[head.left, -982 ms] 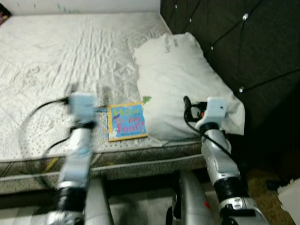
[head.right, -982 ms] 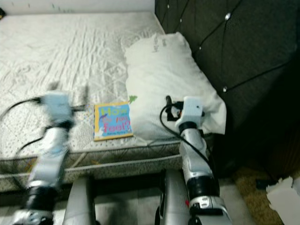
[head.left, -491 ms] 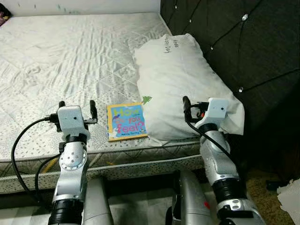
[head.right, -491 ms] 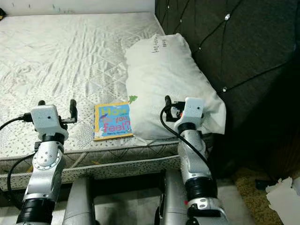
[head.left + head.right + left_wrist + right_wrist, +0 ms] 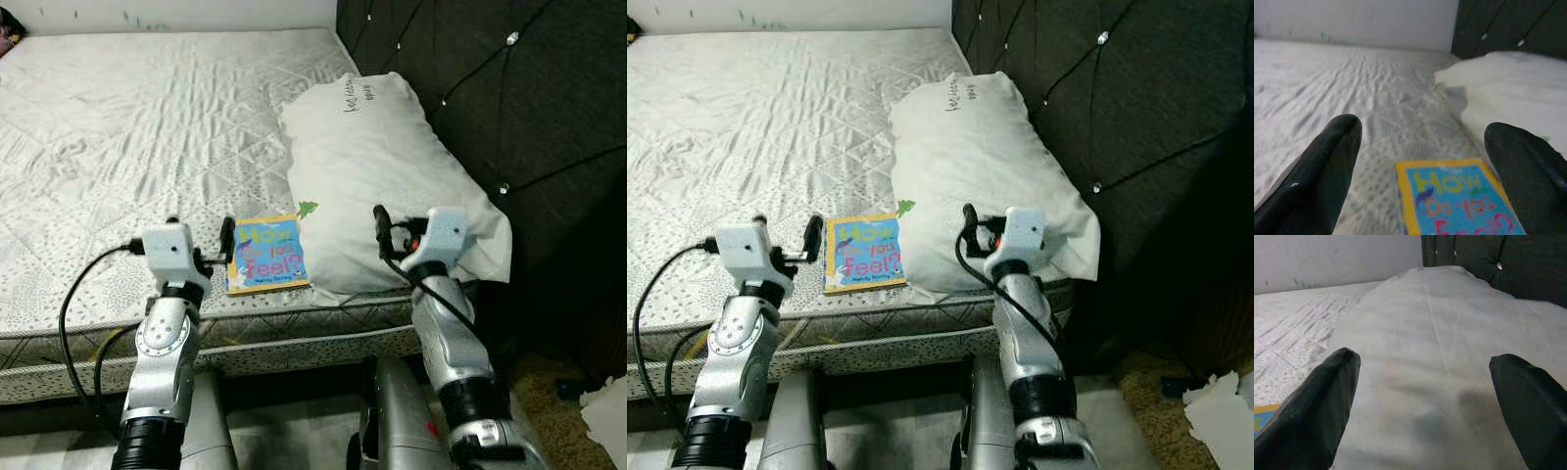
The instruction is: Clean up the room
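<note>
Bed (image 5: pixel 118 117): mattress with a pale quilted cover, creased, reaching to a white wall (image 5: pixel 1352 22) at the far edge. Dark tufted headboard (image 5: pixel 509 88) with metal studs along the bed's right edge.

Pillow (image 5: pixel 382 166): white, long, lying along the headboard edge of the bed, its near end at the bed's front right corner. Small dark lettering on its far end.

Book (image 5: pixel 265 254): thin children's book with a blue cover, yellow border and coloured lettering. Lies flat on the mattress near the front edge of the bed, its right side touching the pillow's lower left corner. A small green shape sits at the pillow's edge just above the book's far right corner.

Left pincer (image 5: pixel 200 241): fingers spread wide, holding nothing, raised over the front edge of the bed just left of the book. In its wrist view the book's cover lies between the two black fingers (image 5: pixel 1327 161).

Right pincer (image 5: pixel 399 227): fingers spread wide, holding nothing, over the near end of the pillow.

Floor (image 5: pixel 558 411): brownish, right of the bed, with white crumpled paper (image 5: pixel 605 416).
</note>
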{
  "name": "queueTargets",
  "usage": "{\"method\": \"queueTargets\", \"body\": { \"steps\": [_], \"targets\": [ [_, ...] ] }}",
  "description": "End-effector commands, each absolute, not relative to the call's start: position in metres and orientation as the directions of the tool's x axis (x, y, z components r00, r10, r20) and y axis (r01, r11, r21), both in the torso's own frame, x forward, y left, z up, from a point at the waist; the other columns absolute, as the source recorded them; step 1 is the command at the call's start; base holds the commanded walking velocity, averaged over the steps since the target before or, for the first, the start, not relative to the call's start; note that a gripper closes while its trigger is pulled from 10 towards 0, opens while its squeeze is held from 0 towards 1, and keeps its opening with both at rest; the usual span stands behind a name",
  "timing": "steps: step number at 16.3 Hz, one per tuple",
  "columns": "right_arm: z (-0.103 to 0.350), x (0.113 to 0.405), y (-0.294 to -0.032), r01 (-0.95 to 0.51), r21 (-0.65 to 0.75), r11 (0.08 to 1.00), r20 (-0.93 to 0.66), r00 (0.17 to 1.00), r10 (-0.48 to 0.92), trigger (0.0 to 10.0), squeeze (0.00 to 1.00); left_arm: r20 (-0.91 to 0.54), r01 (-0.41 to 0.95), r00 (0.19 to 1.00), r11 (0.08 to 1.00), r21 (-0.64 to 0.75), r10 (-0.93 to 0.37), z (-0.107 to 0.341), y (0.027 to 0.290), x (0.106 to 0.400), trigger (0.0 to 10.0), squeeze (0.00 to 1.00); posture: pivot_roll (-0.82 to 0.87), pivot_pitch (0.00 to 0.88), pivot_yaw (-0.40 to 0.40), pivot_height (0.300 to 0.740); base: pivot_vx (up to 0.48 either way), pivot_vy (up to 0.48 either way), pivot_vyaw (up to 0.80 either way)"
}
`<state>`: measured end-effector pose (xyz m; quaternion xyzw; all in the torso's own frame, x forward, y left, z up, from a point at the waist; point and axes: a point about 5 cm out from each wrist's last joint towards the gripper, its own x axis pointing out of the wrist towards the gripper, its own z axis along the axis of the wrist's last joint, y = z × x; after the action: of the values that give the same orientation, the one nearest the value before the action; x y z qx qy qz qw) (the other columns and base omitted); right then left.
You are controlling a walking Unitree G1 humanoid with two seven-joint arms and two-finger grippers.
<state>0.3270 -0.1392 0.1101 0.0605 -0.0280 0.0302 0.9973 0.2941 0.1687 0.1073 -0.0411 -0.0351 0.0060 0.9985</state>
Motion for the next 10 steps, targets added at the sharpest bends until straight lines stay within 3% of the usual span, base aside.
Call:
{"method": "queueTargets", "body": {
  "steps": [1, 4, 10],
  "targets": [
    [0.1137, 0.3255, -0.1412, -0.049, 0.124, 0.991, 0.074, 0.996, 0.04, 10.0, 0.0, 0.037, -0.026, 0.999, 0.998, -0.063, 0.028, 0.1011, 0.1755, 0.2907, 10.0, 0.0, 0.05, 0.0, 0.007, 0.517, 0.0, 0.0, 0.0],
    [0.1155, 0.3206, -0.1402, -0.063, 0.146, 0.987, 0.095, 0.994, 0.049, 10.0, 0.0, 0.056, -0.007, 0.998, 1.0, -0.028, 0.008, 0.1036, 0.1748, 0.2876, 10.0, 0.0, 0.05, 0.0, 0.006, 0.517, 0.0, 0.0, 0.0],
    [0.1232, 0.3232, -0.1347, -0.105, 0.138, 0.985, 0.107, 0.99, 0.091, 10.0, 0.0, 0.065, -0.014, 0.998, 0.999, -0.037, 0.016, 0.1066, 0.1718, 0.2871, 10.0, 0.0, 0.06, 0.0, -0.014, 0.579, 0.0, 0.0, 0.0]
  ]
}}
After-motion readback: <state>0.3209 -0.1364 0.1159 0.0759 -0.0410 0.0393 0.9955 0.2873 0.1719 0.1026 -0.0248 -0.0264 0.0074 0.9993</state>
